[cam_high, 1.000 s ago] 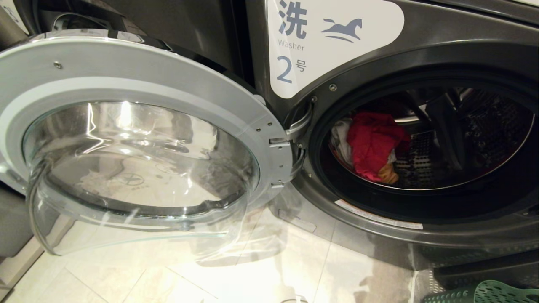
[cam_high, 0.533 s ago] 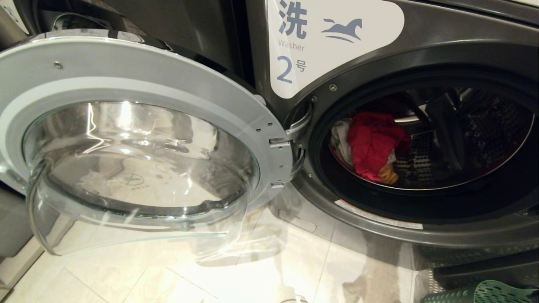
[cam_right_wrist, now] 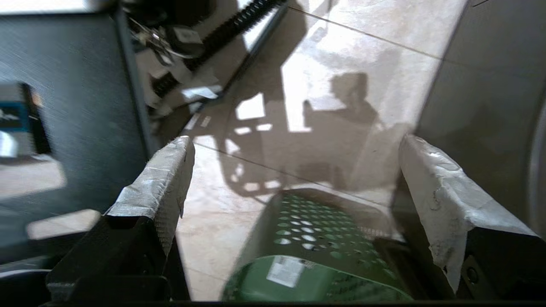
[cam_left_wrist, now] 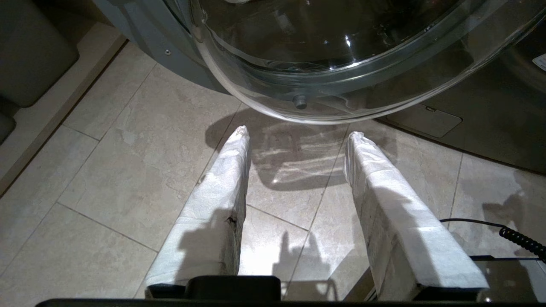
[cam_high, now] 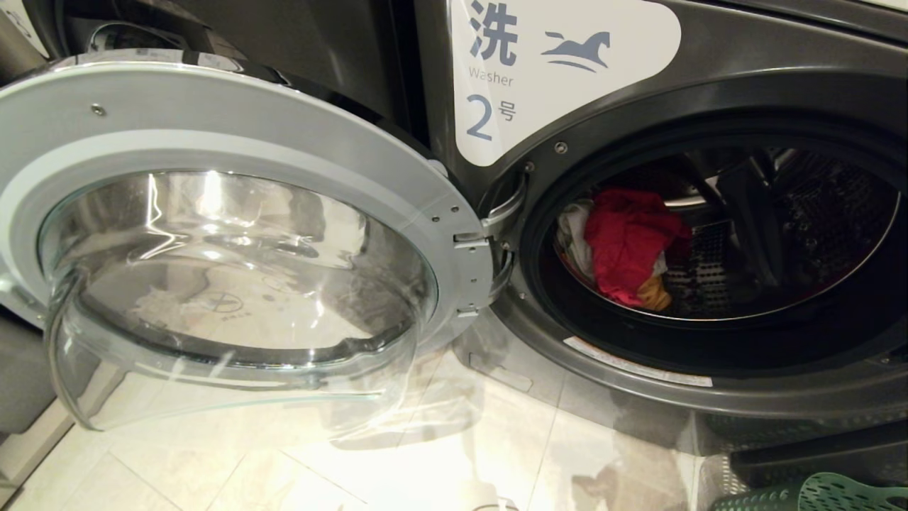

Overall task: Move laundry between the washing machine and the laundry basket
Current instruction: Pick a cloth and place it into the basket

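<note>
Washing machine [cam_high: 709,92] numbered 2 open, round glass door [cam_high: 234,248] swung wide to the left. Red, white and yellow-orange laundry [cam_high: 624,245] heaped inside the drum. Green perforated laundry basket [cam_right_wrist: 315,256] on floor tiles [cam_left_wrist: 106,179] below right gripper [cam_right_wrist: 294,149], spread wide, empty. Left gripper [cam_left_wrist: 296,136] low beneath door, fingers apart, holding nothing.

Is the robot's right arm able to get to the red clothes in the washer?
Probably yes. The door hangs wide open and the red clothes lie uncovered inside the washer. The right gripper is open, above the basket.
</note>
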You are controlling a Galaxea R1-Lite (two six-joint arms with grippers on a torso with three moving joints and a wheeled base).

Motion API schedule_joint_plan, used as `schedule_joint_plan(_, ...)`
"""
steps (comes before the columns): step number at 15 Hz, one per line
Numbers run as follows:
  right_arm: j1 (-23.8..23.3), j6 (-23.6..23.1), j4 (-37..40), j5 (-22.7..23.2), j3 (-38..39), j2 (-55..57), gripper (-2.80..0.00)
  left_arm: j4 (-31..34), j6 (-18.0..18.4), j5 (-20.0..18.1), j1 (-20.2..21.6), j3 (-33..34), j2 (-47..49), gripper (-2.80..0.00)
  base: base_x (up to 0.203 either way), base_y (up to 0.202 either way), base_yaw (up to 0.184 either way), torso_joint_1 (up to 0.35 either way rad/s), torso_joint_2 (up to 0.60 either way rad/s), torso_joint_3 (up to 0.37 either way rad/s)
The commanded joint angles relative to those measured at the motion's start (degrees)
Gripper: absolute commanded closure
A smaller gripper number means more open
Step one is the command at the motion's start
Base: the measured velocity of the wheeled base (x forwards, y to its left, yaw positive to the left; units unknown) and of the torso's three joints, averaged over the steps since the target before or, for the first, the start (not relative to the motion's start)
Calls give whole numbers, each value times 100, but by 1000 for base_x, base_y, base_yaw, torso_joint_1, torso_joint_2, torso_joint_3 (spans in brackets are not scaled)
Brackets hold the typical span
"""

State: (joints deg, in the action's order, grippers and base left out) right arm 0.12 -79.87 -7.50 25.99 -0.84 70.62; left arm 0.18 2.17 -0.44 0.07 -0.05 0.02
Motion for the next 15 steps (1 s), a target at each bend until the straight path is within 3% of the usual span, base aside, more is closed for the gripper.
schedule_joint_plan(1, 385, 789, 376, -9, -122, -245, -280, -1, -6, 0, 1, 5, -2, 0, 0, 0, 0, 0, 0, 0)
schedule_joint_plan(8, 1889, 4180, 601, -158, -188, -1099, -280, -1, -2, 0, 3, -1, 2, 0, 0, 0, 0, 0, 0, 0)
schedule_joint_plan(13, 1930, 5237, 301, -385, -184, -1031, -280, -1, 0, 0, 1, 2, -2, 0, 0, 0, 0, 0, 0, 0)
schedule_joint_plan(15, 1931, 5336, 7, -429, -315, -986, -280, -1, 3, 0, 1, -1, -2, 0, 0, 0, 0, 0, 0, 0)
